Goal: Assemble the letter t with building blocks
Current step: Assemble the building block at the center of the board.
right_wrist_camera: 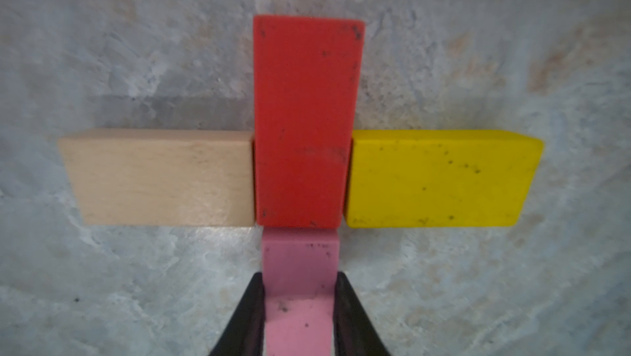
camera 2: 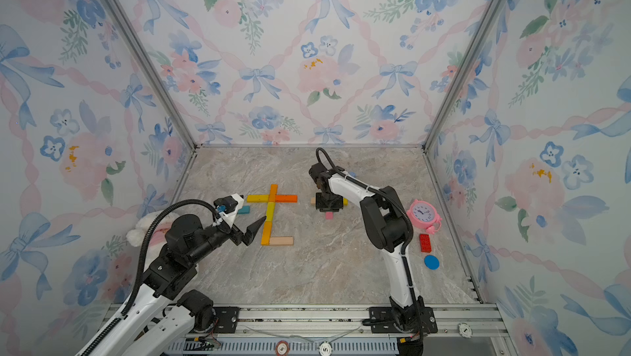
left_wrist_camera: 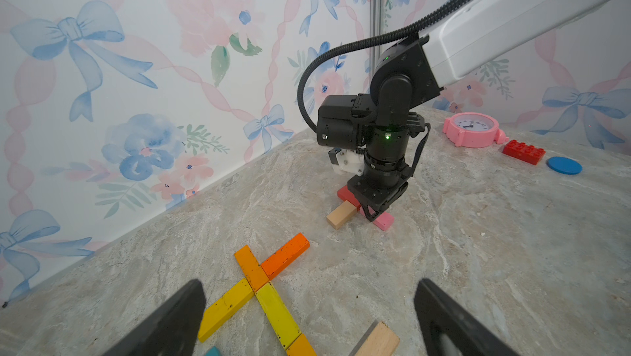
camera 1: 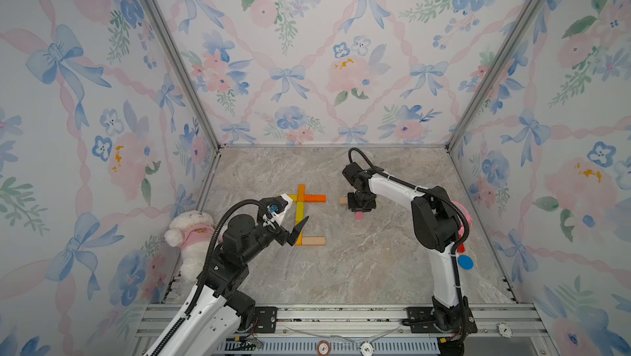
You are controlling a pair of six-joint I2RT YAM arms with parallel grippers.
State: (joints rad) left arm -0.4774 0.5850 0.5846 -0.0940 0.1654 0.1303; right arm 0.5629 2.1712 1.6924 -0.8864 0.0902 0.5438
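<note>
A finished figure of building blocks lies left of centre: a yellow bar (camera 1: 290, 197), an orange bar (camera 1: 314, 198), an orange top (camera 1: 300, 192), a yellow stem (camera 1: 299, 212) and a bare wood foot (camera 1: 313, 241). My left gripper (camera 1: 300, 229) hovers open beside the stem, with nothing between its fingers (left_wrist_camera: 191, 306). To the right, a wood block (right_wrist_camera: 160, 176), a red block (right_wrist_camera: 304, 122) and a yellow block (right_wrist_camera: 440, 180) form a cross. My right gripper (right_wrist_camera: 300, 275) points down, shut on a pink block (right_wrist_camera: 300, 320) whose far end meets the red one.
A teal block (camera 2: 244, 209) lies by the left wrist. A pink alarm clock (camera 2: 422, 216), a red studded brick (camera 2: 425, 243) and a blue disc (camera 2: 431, 262) sit along the right wall. A white plush toy (camera 1: 191, 234) leans in the left corner.
</note>
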